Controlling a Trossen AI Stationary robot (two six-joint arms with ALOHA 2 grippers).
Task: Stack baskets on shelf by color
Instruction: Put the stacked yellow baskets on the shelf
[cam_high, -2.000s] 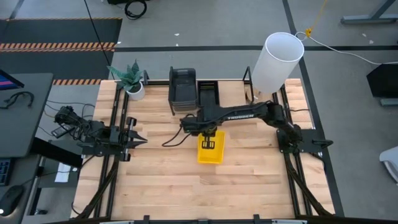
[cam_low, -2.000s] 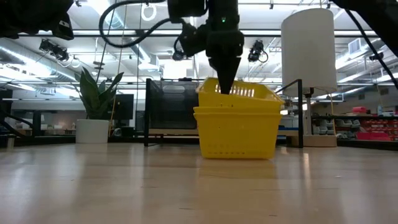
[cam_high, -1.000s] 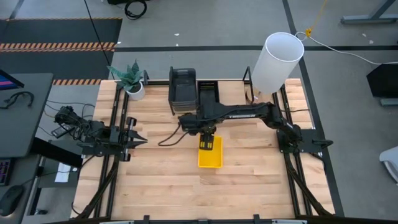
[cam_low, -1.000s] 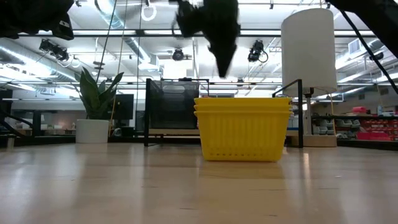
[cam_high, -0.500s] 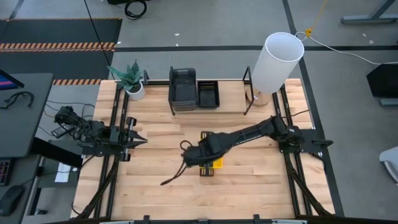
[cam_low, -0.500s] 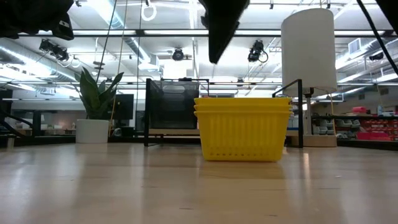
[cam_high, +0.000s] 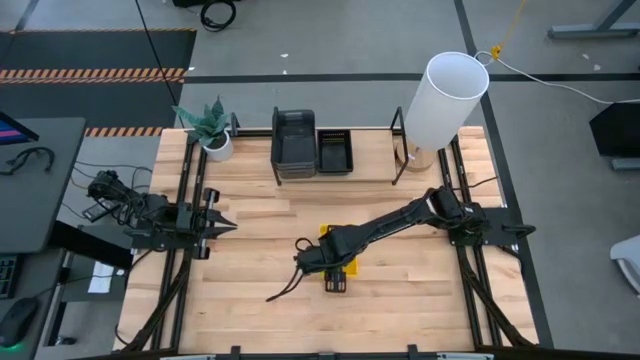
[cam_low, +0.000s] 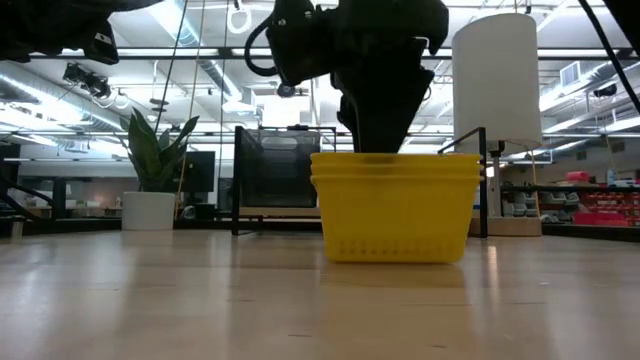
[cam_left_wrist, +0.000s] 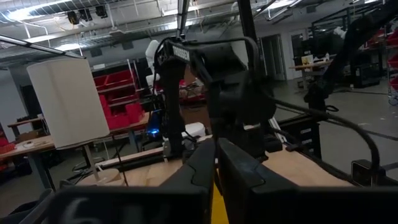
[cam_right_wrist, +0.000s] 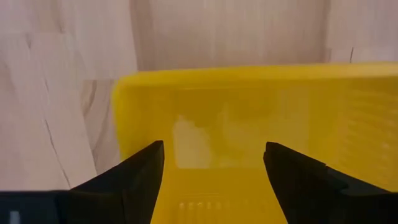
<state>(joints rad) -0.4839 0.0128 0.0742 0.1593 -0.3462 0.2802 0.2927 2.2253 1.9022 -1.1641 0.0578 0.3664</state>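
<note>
A stack of yellow baskets (cam_low: 395, 205) stands on the table's middle, mostly hidden under my right arm in the high view, where only a yellow edge (cam_high: 341, 281) shows. My right gripper (cam_right_wrist: 214, 165) is open and points down over the top basket's inside (cam_right_wrist: 249, 130); in the low view it (cam_low: 380, 135) dips to the rim. On the shelf (cam_high: 370, 170) at the far edge sit dark grey baskets (cam_high: 293, 145) and a black perforated basket (cam_high: 334, 152). My left gripper (cam_high: 222, 222) waits shut at the table's left. My right gripper comes from above, its two open fingers (cam_right_wrist: 140, 171) standing apart over the top yellow basket's inside, near one short wall (cam_right_wrist: 205, 78). Whether they touch the floor or the walls I cannot tell. The stack rests flat on the table.
A tall white cylinder (cam_high: 445, 100) stands at the shelf's right end and a potted plant (cam_high: 212, 130) at the far left corner. Black upright rods (cam_low: 237, 180) frame the shelf. Bare wood (cam_high: 250, 290) lies left of and nearer than the stack.
My right gripper has let go of the yellow basket's far end, risen, swung toward the near edge and come down over the stack, opening wider. The top basket has dropped level into the stack, and the stack now stands a little nearer the table's front.
</note>
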